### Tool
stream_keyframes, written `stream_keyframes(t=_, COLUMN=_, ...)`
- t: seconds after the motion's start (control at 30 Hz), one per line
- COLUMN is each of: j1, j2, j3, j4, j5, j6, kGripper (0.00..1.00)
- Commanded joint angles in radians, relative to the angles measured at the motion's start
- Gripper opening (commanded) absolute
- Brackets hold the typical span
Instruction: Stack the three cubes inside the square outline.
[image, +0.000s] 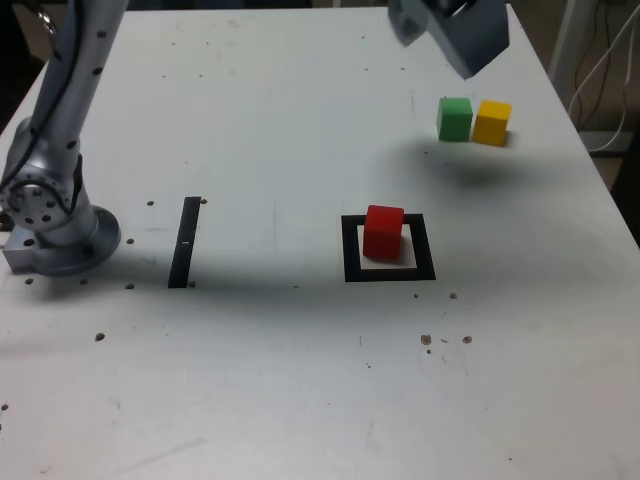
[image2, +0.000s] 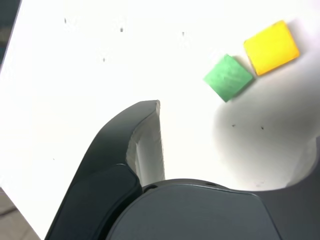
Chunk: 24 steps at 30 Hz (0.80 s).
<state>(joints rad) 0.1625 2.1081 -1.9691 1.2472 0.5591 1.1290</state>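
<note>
I read no labels anywhere (only specks) on my scuffed white table. The dark grey claw hangs spread, empty, above the small green cube and small yellow cube.

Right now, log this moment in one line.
pincer: open, empty, raised | red cube: inside square outline | green cube, yellow cube: side by side, unstacked

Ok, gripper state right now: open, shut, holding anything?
Gripper: open and empty, above the table near the green cube and yellow cube.
</note>
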Motion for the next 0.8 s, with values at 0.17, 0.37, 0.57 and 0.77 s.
stream_keyframes(t=0.17, j1=0.031, j2=0.056, j3=-0.073, j4=-0.034, j5=-0.04, j6=0.234, kGripper=0.91)
stream_keyframes(t=0.37, j1=0.071, j2=0.104, j3=-0.103, j4=-0.043, j5=-0.115, j6=0.453, kGripper=0.91)
stream_keyframes(t=0.57, j1=0.087, j2=0.169, j3=-0.166, j4=-0.042, j5=-0.132, j6=0.66, kGripper=0.91)
stream_keyframes(t=0.77, j1=0.09, j2=0.224, j3=-0.22, j4=-0.043, j5=-0.138, j6=0.758, kGripper=0.91)
